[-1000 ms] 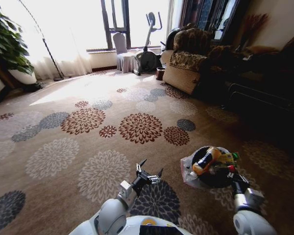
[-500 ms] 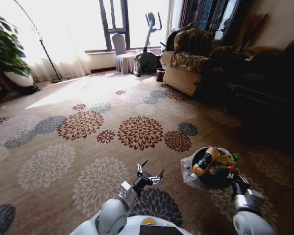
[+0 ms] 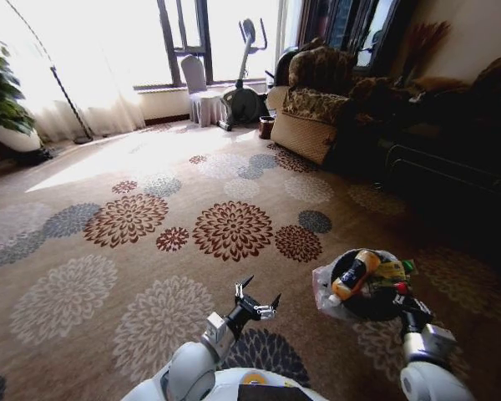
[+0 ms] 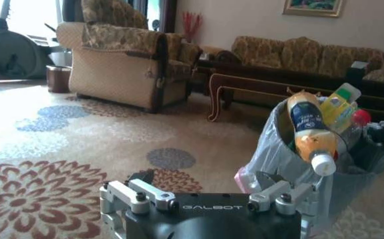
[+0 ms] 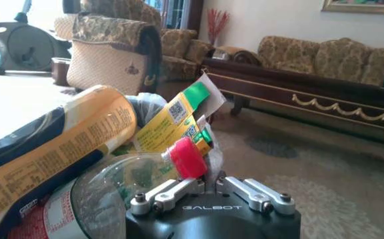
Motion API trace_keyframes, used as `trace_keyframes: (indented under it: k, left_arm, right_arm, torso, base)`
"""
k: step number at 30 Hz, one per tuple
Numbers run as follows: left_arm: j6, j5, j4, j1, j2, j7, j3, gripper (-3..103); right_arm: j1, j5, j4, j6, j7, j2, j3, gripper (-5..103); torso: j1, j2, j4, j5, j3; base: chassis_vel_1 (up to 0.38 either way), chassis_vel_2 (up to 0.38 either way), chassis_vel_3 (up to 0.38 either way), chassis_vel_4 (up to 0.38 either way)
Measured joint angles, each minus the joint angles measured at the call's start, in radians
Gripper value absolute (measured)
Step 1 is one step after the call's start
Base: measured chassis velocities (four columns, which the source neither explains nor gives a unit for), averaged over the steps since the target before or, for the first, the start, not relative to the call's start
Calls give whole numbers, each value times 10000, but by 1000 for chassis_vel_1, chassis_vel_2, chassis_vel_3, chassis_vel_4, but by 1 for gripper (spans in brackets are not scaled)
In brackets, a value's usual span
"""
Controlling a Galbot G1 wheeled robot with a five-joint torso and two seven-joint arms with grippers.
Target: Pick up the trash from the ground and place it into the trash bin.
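Already well filled: small round black trash bin (image 3: 363, 302) with a thin whitish plastic liner, standing on the flower-patterned brown carpet (image 3: 134, 251) at about 4 o'clock in the head view, near the robot's right side. Sticking out of it at the rim: a yellow-orange plastic bottle with a dark label and white cap (image 3: 353, 276), a yellow-green carton wrapper (image 3: 389, 271) and a clear plastic bottle with a red cap (image 5: 188, 158). No further loose litter visible on the open carpet from 9 to 1 o'clock, so probably most or all of the collecting done, as far as can be judged from here. Left gripper (image 3: 258, 297) stretched low and forward at about 6 o'clock, fingers spread wide and empty, apart from the bin at its 3 o'clock. Right gripper (image 3: 409, 302) at roughly 5 o'clock, pressed up against the near rim of the bin just beside the red cap; fingers drawn close together in the right wrist view (image 5: 208, 185), though whether clamped on anything cannot be told
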Motion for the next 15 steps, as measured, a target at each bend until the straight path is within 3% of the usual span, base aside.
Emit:
trace_keyframes:
  k: [6,11,15]
  left_arm:
    - [-57,90,58,-16,140,239,72,100]
    - [-59,37,272,-189,295,223,95,100]
    - [3,-256,617,-442,200,-105,-34,100]
  right_arm:
    - [-63,-6,55,-2,-134,236,366,2]
    - [-251,19,155,11,-830,571,639,2]
    - [-357,40,161,273,-1450,654,436,2]
  torso:
    - [0,0,5,0,3]
    - [0,0,-4,-2,3]
    - [0,0,9,5,3]
  base:
    - [-66,-54,-61,-76]
    - [-104,-96,-98,-93]
    - [-127,-132,-131,-112]
